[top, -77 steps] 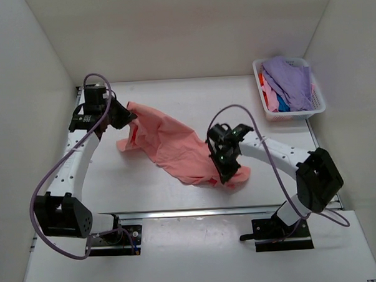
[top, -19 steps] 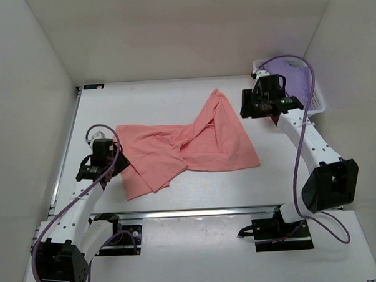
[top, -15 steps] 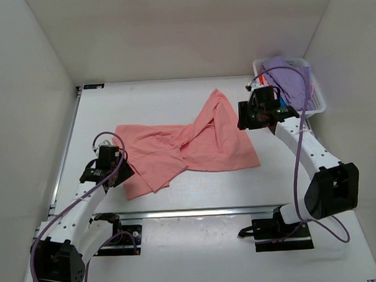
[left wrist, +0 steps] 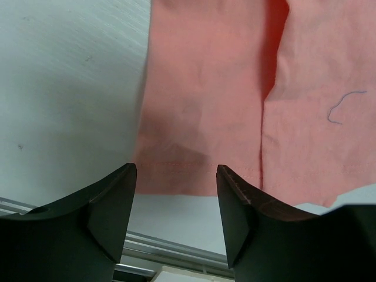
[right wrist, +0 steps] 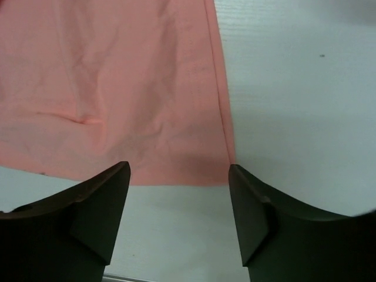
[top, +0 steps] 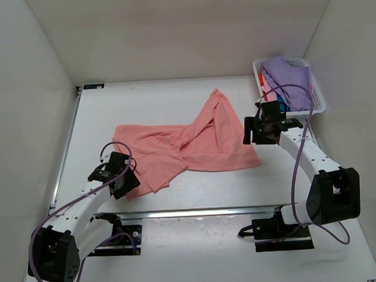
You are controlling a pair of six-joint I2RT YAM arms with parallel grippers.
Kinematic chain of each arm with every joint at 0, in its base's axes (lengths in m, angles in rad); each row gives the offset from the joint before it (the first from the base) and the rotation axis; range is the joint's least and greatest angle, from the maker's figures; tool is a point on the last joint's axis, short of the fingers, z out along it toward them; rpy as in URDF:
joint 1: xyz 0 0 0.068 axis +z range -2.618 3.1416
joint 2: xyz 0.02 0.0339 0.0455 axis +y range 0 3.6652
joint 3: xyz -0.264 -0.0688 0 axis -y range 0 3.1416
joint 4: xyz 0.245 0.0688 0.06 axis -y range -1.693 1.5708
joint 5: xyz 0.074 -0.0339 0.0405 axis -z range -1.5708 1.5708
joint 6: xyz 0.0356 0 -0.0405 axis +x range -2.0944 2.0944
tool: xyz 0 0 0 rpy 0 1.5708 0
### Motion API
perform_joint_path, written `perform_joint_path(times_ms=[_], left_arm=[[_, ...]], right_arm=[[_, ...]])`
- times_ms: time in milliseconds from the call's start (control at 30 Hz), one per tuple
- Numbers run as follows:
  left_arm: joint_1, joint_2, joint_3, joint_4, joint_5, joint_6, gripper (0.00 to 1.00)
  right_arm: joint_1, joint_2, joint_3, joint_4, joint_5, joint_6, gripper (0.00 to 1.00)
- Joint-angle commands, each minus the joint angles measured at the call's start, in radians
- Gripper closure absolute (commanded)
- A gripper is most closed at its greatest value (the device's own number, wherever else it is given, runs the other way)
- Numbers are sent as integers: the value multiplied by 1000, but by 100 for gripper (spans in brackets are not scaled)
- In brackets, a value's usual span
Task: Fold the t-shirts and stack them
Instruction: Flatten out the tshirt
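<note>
Hard to read: the salmon-pink t-shirt (top: pixel 194 144) lies crumpled and lapped over itself in the middle, so neck and sleeves can't be told apart from above. The wrist views crop it to flat cloth and a hem. The basket (top: pixel 317 105) holds a heap; a lavender-purple shirt (top: pixel 289 77) covers most of it. Only slivers of pink (top: pixel 270 97), blue (top: pixel 281 104) and orange-red (top: pixel 261 80) show, and how many there are can't be told.

Left gripper (top: pixel 124 181) is low at the shirt's near-left corner. In its wrist view the fingers (left wrist: pixel 114 200) stand apart with nothing between them, the hem just beyond the tips. Can't tell if the tips touch the table. A thin blue thread (left wrist: pixel 345 107) lies on the cloth. Right gripper (top: pixel 255 133) is at the shirt's right edge, fingers (right wrist: pixel 100 200) also spread wide and empty, the hem corner between them in its wrist view. The finger bases are cut off by the bottom edge in both wrist views.

The shirt is spread mid-table, running from the near left to the far middle. The basket sits at the far right corner, well apart from it.

The table (top: pixel 155 99) is white and matte, lightly speckled. A metal rail (top: pixel 197 212) runs along its near edge. Plain white walls (top: pixel 170 29) close in three sides.
</note>
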Motion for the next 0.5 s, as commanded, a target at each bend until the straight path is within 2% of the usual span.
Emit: perform_joint_path(times_ms=[0, 133, 267, 333, 367, 400, 433, 467], left_arm=[[-45, 5, 8, -15, -57, -37, 32], [-37, 59, 8, -7, -61, -37, 32], [-64, 114, -20, 31, -48, -51, 33], [-68, 126, -46, 63, -32, -51, 40], [-63, 125, -57, 74, -11, -51, 53], [-63, 126, -66, 88, -5, -51, 70], [-63, 123, -73, 114, 0, -50, 81], [-57, 114, -78, 120, 11, -53, 100]], right_arm=[[-12, -13, -14, 25, 19, 31, 33], [-15, 22, -22, 24, 43, 55, 21], [9, 56, -32, 10, 65, 74, 21], [19, 63, -39, 12, 96, 100, 22], [28, 69, -49, 1, 102, 98, 22], [34, 80, -45, 1, 112, 106, 23], [45, 100, -43, 2, 119, 108, 22], [46, 106, -51, -8, 123, 114, 22]])
